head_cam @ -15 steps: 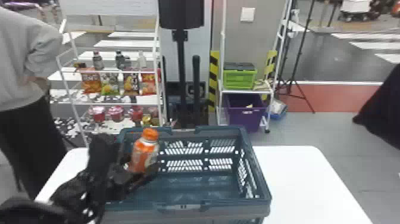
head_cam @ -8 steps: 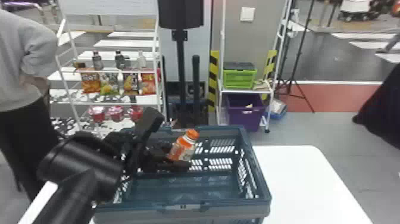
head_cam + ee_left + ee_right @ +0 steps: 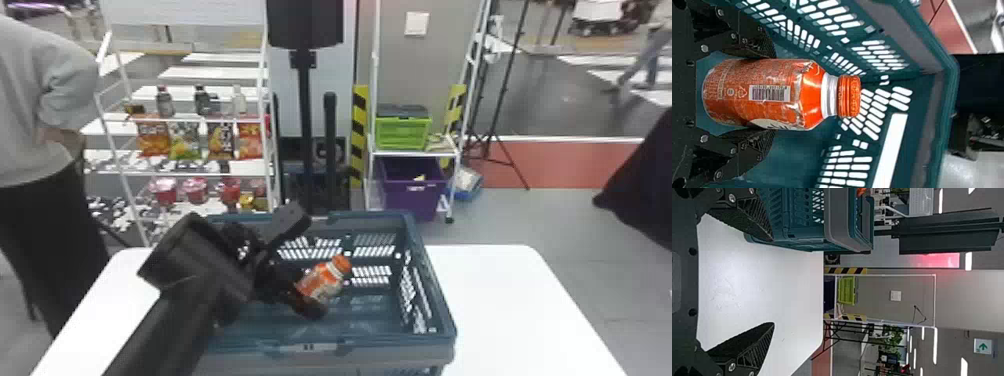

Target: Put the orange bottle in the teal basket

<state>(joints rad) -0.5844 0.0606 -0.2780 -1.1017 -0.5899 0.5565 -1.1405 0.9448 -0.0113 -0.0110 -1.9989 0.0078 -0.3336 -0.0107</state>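
Head view: the left fingers (image 3: 311,307) partly hide the orange bottle (image 3: 322,281).

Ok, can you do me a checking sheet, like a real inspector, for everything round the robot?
Surface: white table, holding the basket.
Job's things: orange bottle, tilted, within the teal basket.
Clutter: nothing seen.
Grippers: left pincer shut on the bottle; right pincer open over the table.
Cables: maybe a cord, a thin dark line on the wall.
Surroundings: green crate above a purple crate, behind the table.
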